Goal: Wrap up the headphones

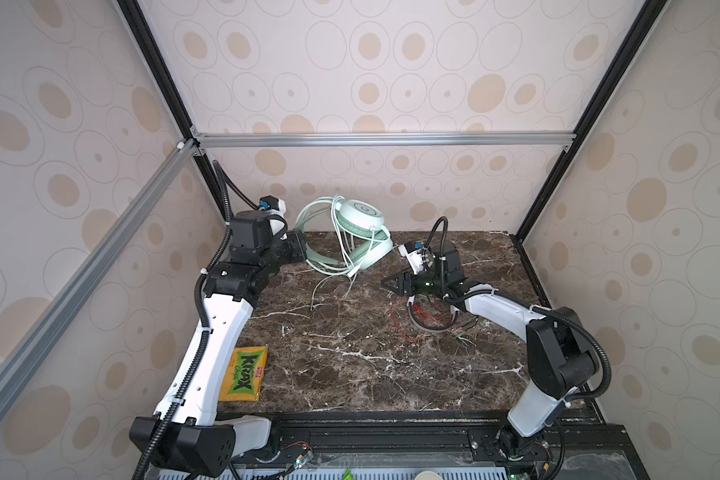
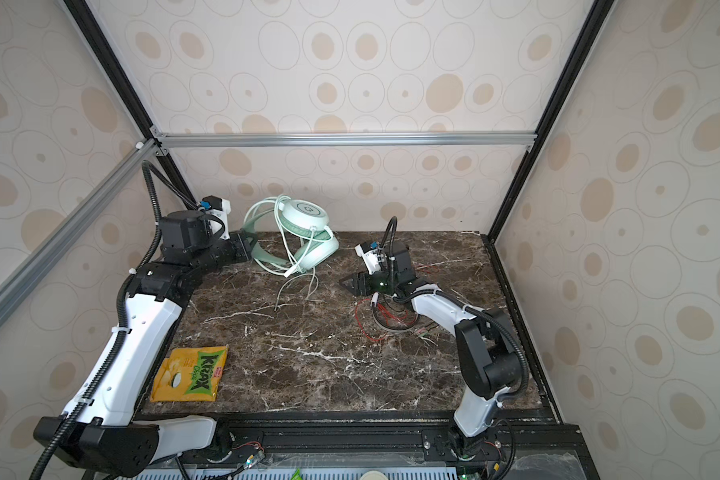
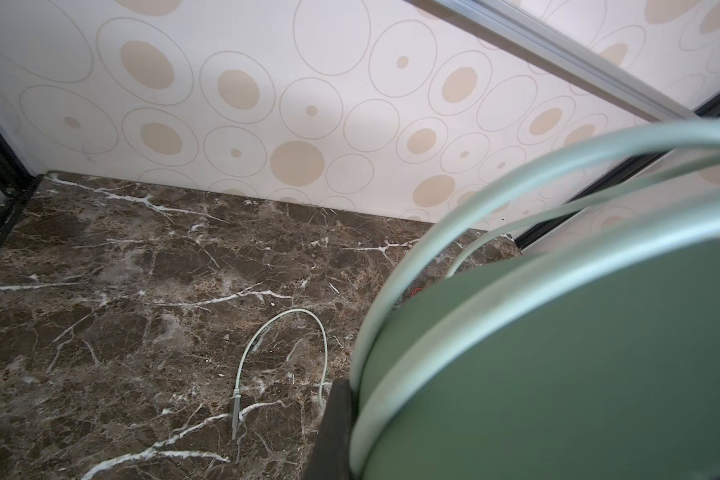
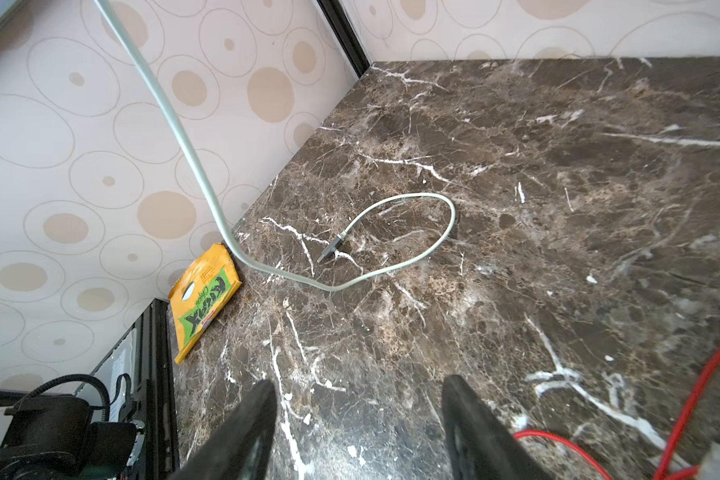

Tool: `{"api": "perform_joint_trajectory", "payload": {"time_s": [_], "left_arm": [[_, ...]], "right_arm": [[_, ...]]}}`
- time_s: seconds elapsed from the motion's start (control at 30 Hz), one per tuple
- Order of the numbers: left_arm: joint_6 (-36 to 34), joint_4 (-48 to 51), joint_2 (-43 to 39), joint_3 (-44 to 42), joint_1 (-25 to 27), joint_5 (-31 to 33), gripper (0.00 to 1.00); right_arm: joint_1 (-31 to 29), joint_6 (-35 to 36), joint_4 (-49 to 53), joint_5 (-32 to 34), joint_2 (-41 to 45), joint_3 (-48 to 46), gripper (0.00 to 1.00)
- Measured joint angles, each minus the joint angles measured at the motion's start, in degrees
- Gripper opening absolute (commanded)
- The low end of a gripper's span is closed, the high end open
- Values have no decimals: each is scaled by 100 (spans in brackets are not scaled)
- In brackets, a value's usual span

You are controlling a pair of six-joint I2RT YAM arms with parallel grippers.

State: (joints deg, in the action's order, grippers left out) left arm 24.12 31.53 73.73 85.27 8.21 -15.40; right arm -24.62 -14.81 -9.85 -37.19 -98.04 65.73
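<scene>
Holding mint green headphones [image 1: 360, 216] up in the left gripper [image 1: 302, 247], right gripper [image 1: 387, 283] empty

Nearest the front edge of the dark marble table [image 1: 350, 374], a yellow and green chip packet [image 1: 244, 374] lies flat at the left, just beside the left arm [image 1: 221, 332]. That arm runs up the left side, bends at the elbow and turns its forearm rightward. Bare marble spreads wide between the two arms.

Farther in, the right arm [image 1: 499, 309] rises from its front base, folds and reaches left, low over the stone. Under its forearm lie the white-and-black headphones [image 1: 431, 328], mostly hidden: a grey headband arc flat on the table, thin red cord [image 4: 687, 411] loose around it. The right gripper points left, jaws spread wide with nothing between them.

Beyond, the free end of the pale green cord [image 4: 195, 166] curls on the marble to its plug [image 4: 329, 251].

Farthest, near the back wall [image 1: 391, 183], the left gripper is clamped on the mint pair's headband. The band arcs rightward from the gripper to the ear cups, so the long axis runs roughly left to right. One cup sits uppermost, its round face tilted upward; cord loops drape over band and cups.
</scene>
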Motion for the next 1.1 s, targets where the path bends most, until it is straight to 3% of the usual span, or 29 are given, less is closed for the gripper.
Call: {"api": "perform_joint_trajectory", "payload": {"time_s": [0.4,0.6,0.87,1.1], "left_arm": [[13,22,328,245,-223,-195,0],[13,26,387,348,-271,-295,0],[13,28,420,455,-302,-354,0],[31,24,557,522,-315,-374,0]], "right_arm": [[-468,-949,-1255,415,-925,92,67],[-476,-1091,-1604,656,-1493,380,67],[-446,-1327,-2361,439,-2267,1023,53],[-448,-1456,-2785,243,-2382,870,55]]}}
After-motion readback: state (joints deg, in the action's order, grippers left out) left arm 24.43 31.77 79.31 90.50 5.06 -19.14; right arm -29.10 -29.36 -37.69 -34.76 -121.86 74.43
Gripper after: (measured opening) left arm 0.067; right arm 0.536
